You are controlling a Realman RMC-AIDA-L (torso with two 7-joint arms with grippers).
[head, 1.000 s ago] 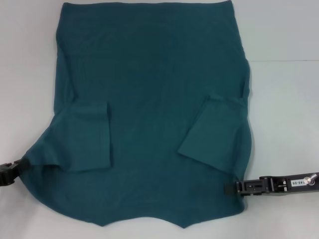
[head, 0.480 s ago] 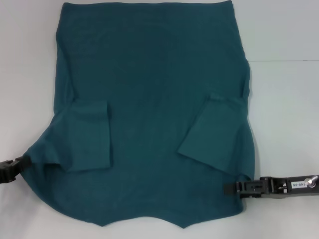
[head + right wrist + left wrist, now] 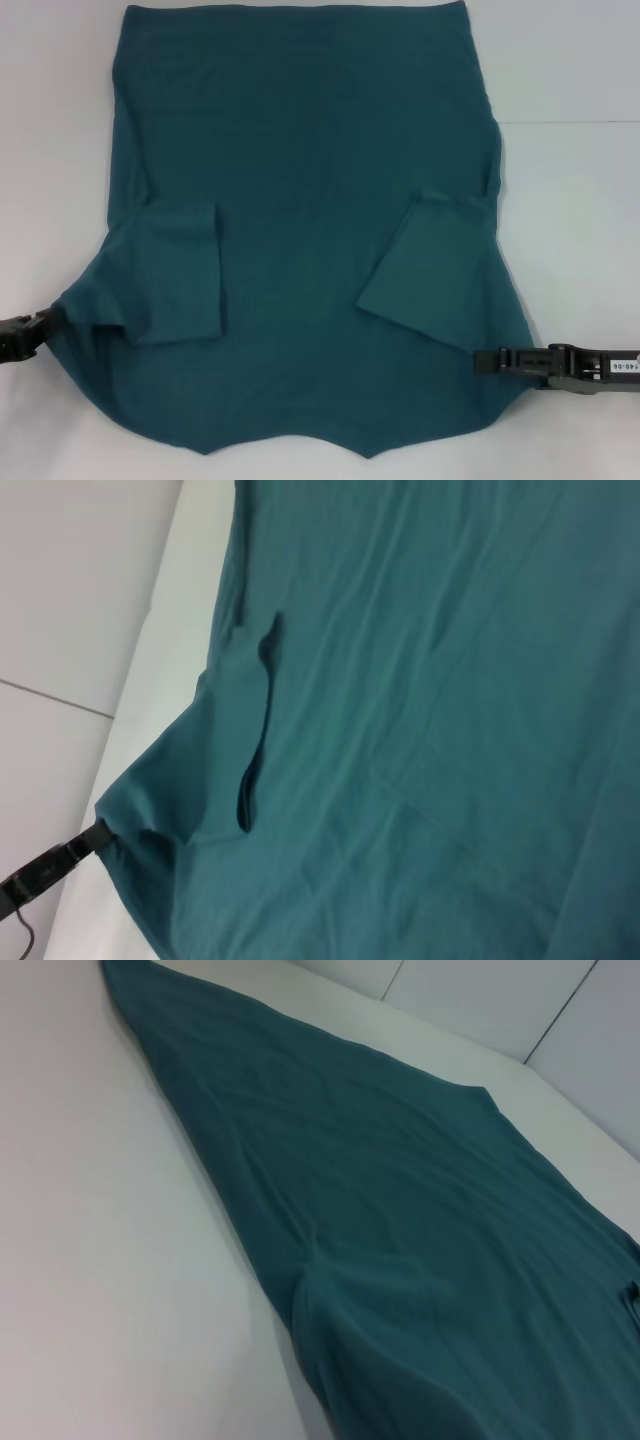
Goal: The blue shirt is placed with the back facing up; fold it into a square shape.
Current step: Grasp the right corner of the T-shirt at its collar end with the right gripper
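The blue shirt (image 3: 300, 200) lies flat on the white table, plain side up, filling most of the head view. Both sleeves are folded inward, one (image 3: 175, 275) on the left and one (image 3: 425, 270) on the right. My left gripper (image 3: 45, 325) is at the near left corner, shut on the cloth, which is drawn out to a point there. My right gripper (image 3: 485, 360) is open at the near right edge, which bulges outward. The shirt (image 3: 400, 1210) fills about half of the left wrist view. The right wrist view shows the shirt (image 3: 420, 680) and the left gripper (image 3: 95, 835) at its corner.
White table (image 3: 570, 200) surrounds the shirt, with bare surface to the right and a narrow strip on the left. The shirt's neckline runs close to the table's front edge. Pale wall panels (image 3: 70, 590) stand beyond the table.
My right gripper has moved to the right and slightly farther from me, dragging the shirt's near right edge outward. The left gripper has shifted a little to the right, keeping its corner taut.
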